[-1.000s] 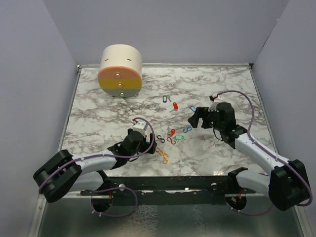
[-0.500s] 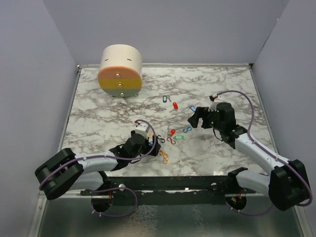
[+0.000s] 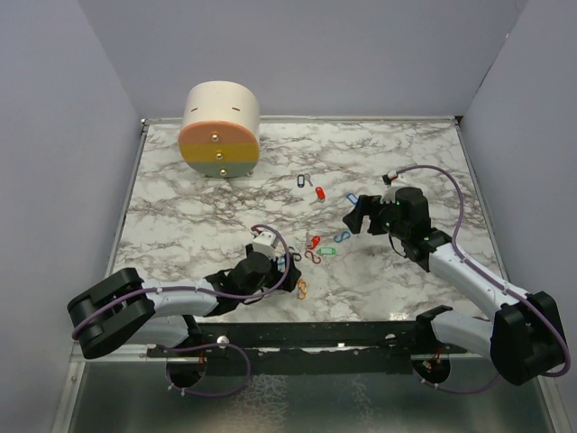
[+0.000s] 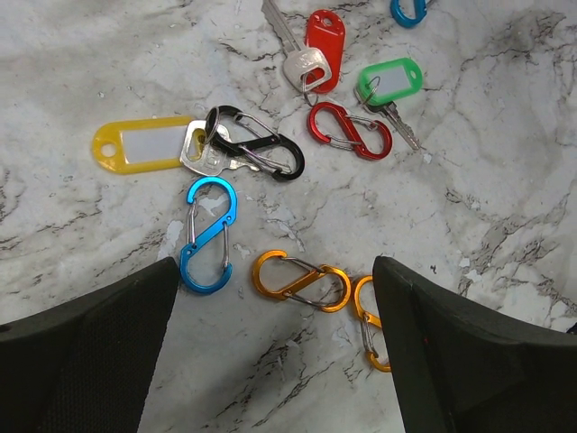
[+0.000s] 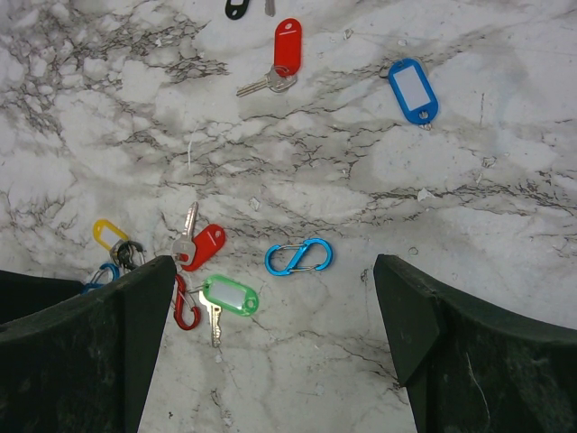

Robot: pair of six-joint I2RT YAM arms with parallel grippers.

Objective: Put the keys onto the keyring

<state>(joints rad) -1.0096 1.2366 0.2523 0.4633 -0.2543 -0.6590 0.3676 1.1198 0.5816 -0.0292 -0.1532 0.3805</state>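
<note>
Top view first. The keys lie scattered mid-table, and I'm using the green tag as my marker for everything. The left gripper sits low just left of that tag with its jaws spread wide and nothing in them. The right gripper hangs up and to the right of the tag, also spread wide and empty. The cream-and-orange cylinder stands well away from the tag, toward the far-left corner of the marble table.

Left wrist view: the tag is upper right here. A red S-clip lies just below-left of it and a red tag just above-left. Further left a black S-clip overlaps a silver key by a yellow tag. Below those is a blue S-clip. Two orange S-clips lie well below the tag, between the left fingers – not touching either one (as far as I can see).

Right wrist view: the tag is low and left of centre, between the right fingers. A second blue S-clip lies just up-right of it. A blue tag and another red-tagged key lie well above it – apart from the bunch.
</note>
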